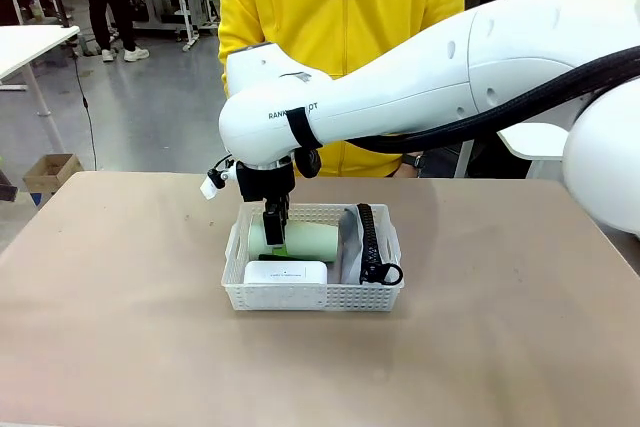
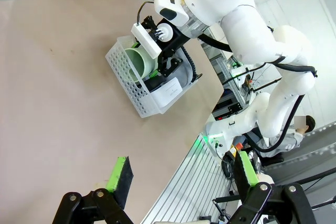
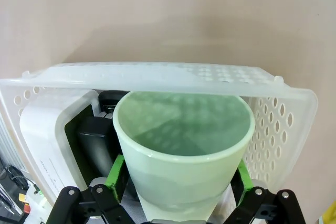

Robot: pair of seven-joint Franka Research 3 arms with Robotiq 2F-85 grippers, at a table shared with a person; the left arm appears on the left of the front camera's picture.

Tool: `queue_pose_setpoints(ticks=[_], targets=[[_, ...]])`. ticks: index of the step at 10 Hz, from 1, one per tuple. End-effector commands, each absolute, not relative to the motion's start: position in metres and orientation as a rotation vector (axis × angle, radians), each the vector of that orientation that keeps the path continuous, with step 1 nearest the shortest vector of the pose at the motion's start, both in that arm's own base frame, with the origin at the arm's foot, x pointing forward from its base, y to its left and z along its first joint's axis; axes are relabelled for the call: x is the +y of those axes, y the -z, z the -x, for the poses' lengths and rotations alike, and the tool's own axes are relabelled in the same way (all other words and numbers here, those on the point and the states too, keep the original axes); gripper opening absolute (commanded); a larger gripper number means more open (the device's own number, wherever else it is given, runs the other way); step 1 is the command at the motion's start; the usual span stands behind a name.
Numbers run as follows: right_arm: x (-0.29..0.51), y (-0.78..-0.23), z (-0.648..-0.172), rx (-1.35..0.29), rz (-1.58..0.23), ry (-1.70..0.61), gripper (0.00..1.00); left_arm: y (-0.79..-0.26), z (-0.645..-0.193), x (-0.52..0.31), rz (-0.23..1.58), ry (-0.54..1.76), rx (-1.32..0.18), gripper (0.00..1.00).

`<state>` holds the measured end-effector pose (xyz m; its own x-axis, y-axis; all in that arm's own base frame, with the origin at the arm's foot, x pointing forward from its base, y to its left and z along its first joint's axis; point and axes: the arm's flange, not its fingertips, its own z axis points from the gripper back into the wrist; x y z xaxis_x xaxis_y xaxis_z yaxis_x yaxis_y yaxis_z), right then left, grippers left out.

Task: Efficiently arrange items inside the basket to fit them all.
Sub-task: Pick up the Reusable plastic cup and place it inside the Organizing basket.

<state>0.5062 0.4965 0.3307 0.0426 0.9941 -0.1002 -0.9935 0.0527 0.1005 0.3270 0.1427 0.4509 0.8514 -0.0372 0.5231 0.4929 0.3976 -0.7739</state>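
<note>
The white perforated basket (image 1: 315, 297) stands mid-table. A pale green cup (image 1: 312, 240) lies on its side in the basket's back part. The flat white box (image 1: 286, 273) lies in front of it, and the grey pouch (image 1: 349, 247) with its black zipper stands along the right wall. In the right wrist view a black stapler (image 3: 94, 140) sits between the box (image 3: 44, 140) and the cup (image 3: 184, 129). My right gripper (image 1: 275, 235) reaches down into the basket. Its fingers (image 3: 118, 174) stand wide on either side of the cup, open. My left gripper (image 2: 184, 174) hangs open and empty, high off the table's near edge.
A person in a yellow jacket (image 1: 340, 7) stands at the far side, just behind the basket. My right arm (image 1: 400, 87) spans from the right over the basket. Bare tan tabletop (image 1: 120, 297) lies to both sides and in front.
</note>
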Motion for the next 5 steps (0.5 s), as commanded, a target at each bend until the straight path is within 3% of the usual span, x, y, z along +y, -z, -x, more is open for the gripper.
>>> queue_pose_setpoints(ticks=[1, 3, 5], targets=[[0.489, -0.34, -0.5, 0.15, 0.014, -1.548, 1.0, -0.452, -0.327, 0.141, 1.135, 0.357, -0.496, 1.0], [0.474, -0.381, -0.495, 0.138, -0.085, -1.518, 1.0, -0.452, -0.327, 0.141, 1.135, 0.357, -0.496, 1.0], [0.438, -0.434, -0.489, 0.013, -0.221, -1.383, 1.0, -0.452, -0.327, 0.141, 1.135, 0.357, -0.496, 1.0]])
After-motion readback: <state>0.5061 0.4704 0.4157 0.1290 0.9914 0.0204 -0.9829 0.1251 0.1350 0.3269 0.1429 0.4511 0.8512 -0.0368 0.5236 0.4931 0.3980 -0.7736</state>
